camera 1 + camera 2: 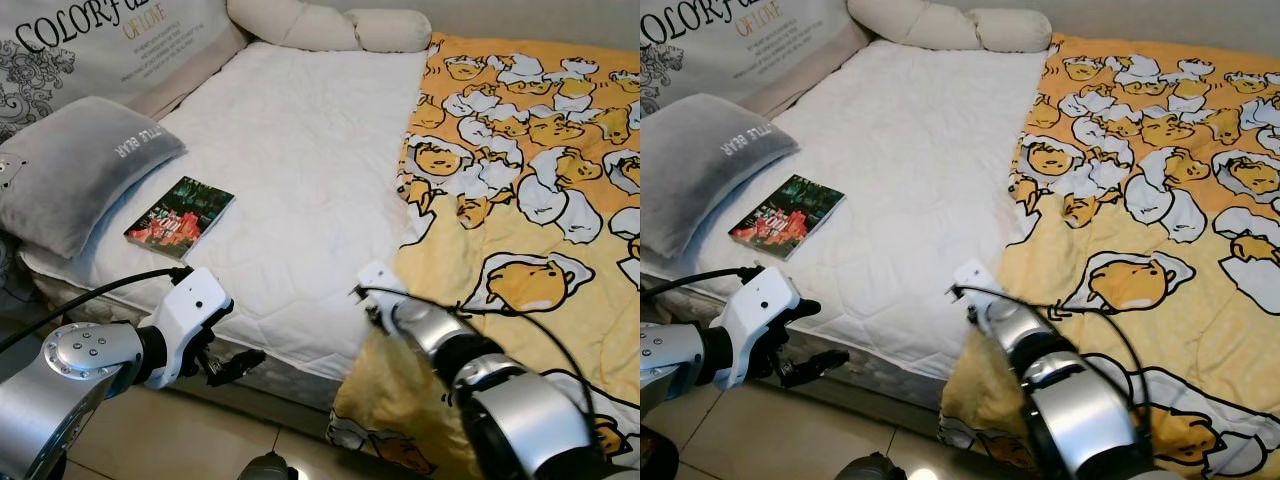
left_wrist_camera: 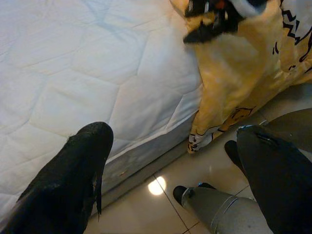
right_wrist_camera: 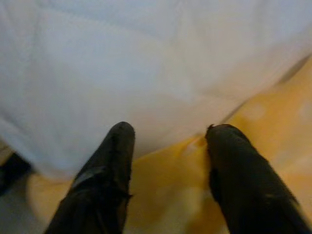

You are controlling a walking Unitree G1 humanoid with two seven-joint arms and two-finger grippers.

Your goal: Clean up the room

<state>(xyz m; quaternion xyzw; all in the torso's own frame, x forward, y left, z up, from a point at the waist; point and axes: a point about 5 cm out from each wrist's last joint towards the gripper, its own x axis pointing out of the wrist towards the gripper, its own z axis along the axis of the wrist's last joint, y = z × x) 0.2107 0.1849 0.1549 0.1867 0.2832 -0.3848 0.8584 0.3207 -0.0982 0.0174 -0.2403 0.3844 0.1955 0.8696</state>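
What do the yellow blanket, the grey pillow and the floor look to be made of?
The yellow blanket looks like soft printed fabric; it drapes and folds over the bed edge. The grey pillow seems plush, perhaps velvety, with a matte nap. The floor appears to be glossy tile, with grout lines and a light reflection.

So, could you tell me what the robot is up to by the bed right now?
The robot stands at the side of a bed with a white mattress. Its right gripper, fingers open, is at the edge of the yellow cartoon-print blanket, which covers the right half of the bed and hangs down toward the floor. The left gripper, also open, is holding nothing beside the mattress edge above the tiled floor. A book lies near a grey pillow on the left.
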